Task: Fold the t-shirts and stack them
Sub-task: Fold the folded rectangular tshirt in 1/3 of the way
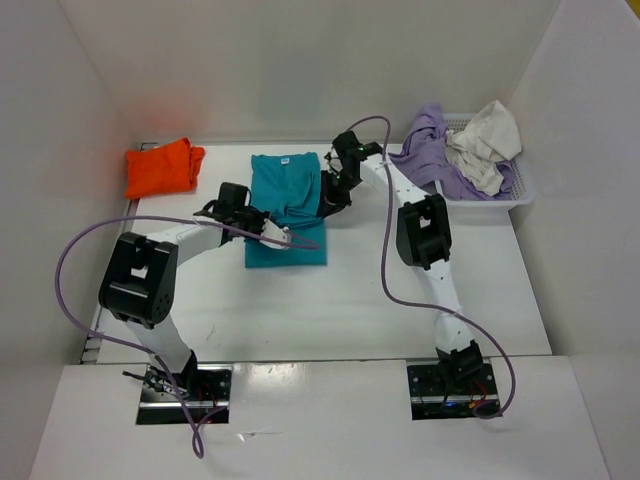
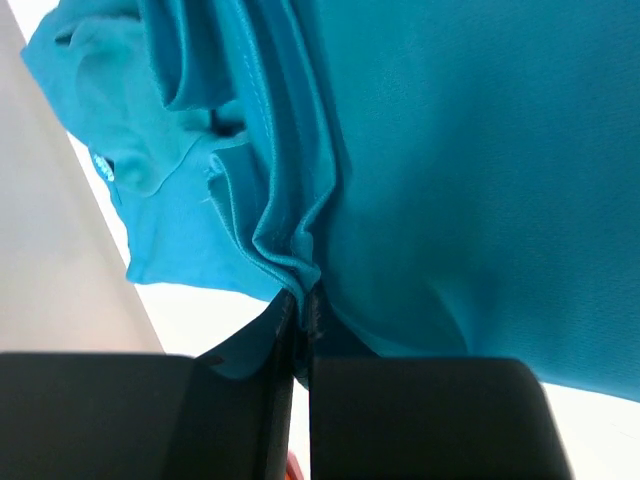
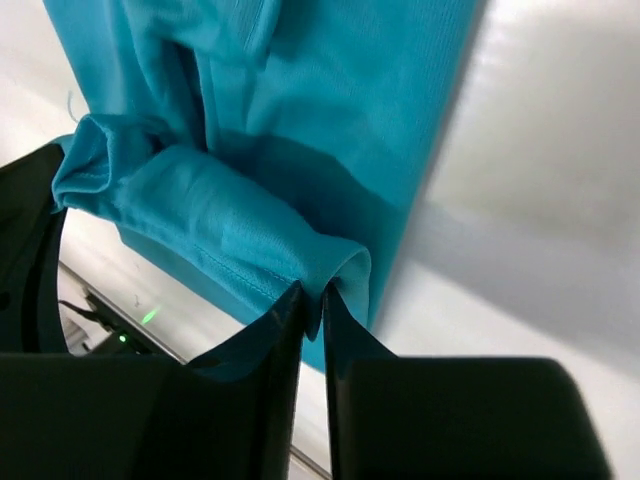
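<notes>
One shirt folded, one mid-fold, two untouched.
Orange shirt [image 1: 163, 167] lies folded far left on the desk [image 1: 350, 300]; left end effector [image 2: 300, 300] and right end effector [image 3: 312, 298] each pinch the teal shirt [image 1: 290, 255] mid-desk; lavender shirt [image 1: 428, 150] and white shirt [image 1: 487, 140] sit crumpled in the basket [image 1: 522, 196]; no stack yet.

Teal t-shirt [image 1: 287, 205] of soft matt knit cloth with fine stitched hems, orange t-shirt [image 1: 160, 167], lavender t-shirt [image 1: 428, 140] and off-white t-shirt [image 1: 490, 135] likewise matt cloth, basket [image 1: 522, 192] white plastic mesh, table [image 1: 350, 300] smooth white with faint sheen, cables [image 1: 62, 270] glossy purple

Wrist views' edges crop the teal t-shirt [image 2: 450, 150].
</notes>
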Available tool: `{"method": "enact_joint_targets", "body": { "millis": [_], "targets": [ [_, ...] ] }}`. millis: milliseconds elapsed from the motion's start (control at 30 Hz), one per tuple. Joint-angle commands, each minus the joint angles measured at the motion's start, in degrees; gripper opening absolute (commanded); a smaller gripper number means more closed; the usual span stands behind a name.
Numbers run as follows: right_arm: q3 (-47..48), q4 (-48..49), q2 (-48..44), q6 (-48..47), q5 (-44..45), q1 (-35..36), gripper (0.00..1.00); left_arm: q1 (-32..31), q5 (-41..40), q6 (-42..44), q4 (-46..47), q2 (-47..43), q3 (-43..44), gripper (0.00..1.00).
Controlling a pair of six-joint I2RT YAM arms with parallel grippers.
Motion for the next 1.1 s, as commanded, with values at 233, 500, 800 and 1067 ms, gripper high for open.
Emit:
{"method": "enact_joint_targets", "body": {
  "millis": [233,500,800,1067],
  "targets": [
    [14.79,1.27,7.61,0.25,-3.62,-2.71,0.55,2.48,-2.46,-2.76,14.19,4.26,0.19,0.59],
    [17.27,-1.45,-0.90,-1.06,6.05,-3.77,0.55,3.54,-12.85,-11.99,23.28,3.66,4.67,0.81],
    [-21.11,10.13,-21.44,-0.46,5.27,-1.50,0.53,3.01,-5.94,3.01,-13.53,-12.31,2.21,0.81],
    [-40.57,23.05,-25.70,8.33,5.01,6.33,0.65,-5.16,-8.99,1.82,-21.30,-16.65,-10.53,0.82]
  ]
}}
